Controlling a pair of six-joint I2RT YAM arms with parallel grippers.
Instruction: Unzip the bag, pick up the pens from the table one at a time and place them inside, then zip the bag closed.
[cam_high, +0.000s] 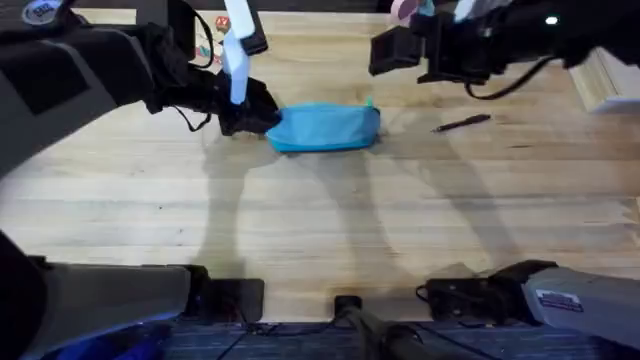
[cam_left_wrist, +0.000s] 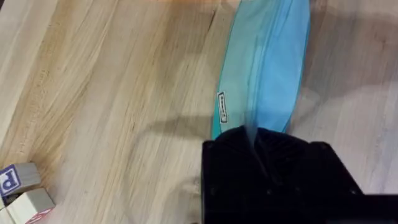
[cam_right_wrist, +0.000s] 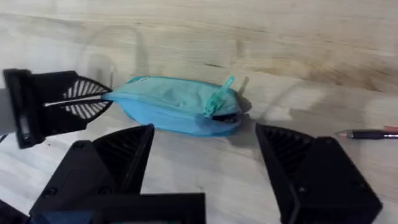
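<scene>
pale wood surface, soft overhead shadows

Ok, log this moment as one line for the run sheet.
left gripper: shut on bag end | right gripper: open, near teal pull tab | pen: on table

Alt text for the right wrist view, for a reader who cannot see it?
A light-blue bag lies on the wooden table, its far end pinched by the left gripper, teal pull tab raised. The right gripper hangs open before it; a pen lies alongside.

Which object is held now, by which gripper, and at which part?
The left gripper pinches the bag at its end opposite the pull tab. The right gripper is open, holding nothing.
</scene>
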